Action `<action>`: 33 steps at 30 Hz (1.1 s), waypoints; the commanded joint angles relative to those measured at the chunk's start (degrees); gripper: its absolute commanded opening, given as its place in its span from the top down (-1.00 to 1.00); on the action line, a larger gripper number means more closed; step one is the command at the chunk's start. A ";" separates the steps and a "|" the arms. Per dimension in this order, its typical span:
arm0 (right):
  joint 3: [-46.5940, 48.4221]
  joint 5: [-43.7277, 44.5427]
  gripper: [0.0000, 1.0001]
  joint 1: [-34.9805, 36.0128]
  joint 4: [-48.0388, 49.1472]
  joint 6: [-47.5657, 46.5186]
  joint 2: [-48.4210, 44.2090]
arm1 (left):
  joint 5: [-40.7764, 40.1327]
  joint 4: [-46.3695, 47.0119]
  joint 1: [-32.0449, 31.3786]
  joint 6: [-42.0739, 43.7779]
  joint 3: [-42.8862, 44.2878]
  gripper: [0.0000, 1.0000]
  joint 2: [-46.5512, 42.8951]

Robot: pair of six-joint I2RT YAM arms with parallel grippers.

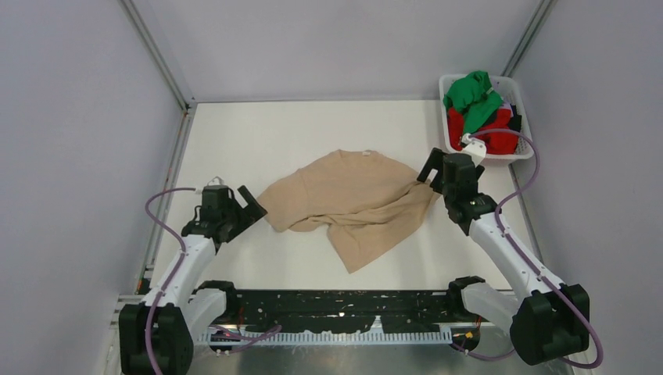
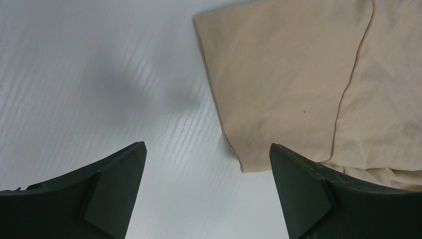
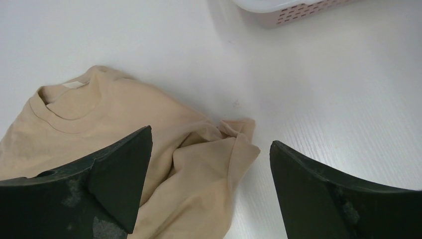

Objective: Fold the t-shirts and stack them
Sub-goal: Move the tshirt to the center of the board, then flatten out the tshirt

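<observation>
Beige t-shirt [image 1: 352, 199] rumpled mid-desk; left gripper [image 1: 252, 205] and right gripper [image 1: 431, 176] both wide, empty. We judge spreading step; next, pinch sleeves.

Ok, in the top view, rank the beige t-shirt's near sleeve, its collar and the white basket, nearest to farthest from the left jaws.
1. Sleeve, just to their right, almost touching.
2. Collar, farther back, near the centre.
3. White basket, in the far right corner.
</observation>
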 commanded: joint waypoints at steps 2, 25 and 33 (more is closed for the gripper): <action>-1.58 4.32 -0.91 0.19 0.22 -0.19 -1.51 | 4.07 9.55 -0.82 -0.01 4.81 -0.98 10.82; -0.82 -3.98 -0.91 17.37 -15.64 -5.40 -8.51 | -9.94 -4.83 -12.01 -0.86 26.40 -0.17 39.92; -2.43 -9.41 -0.91 18.69 -13.40 -6.72 -7.93 | -5.81 -10.37 -18.24 -4.95 22.15 -0.20 40.55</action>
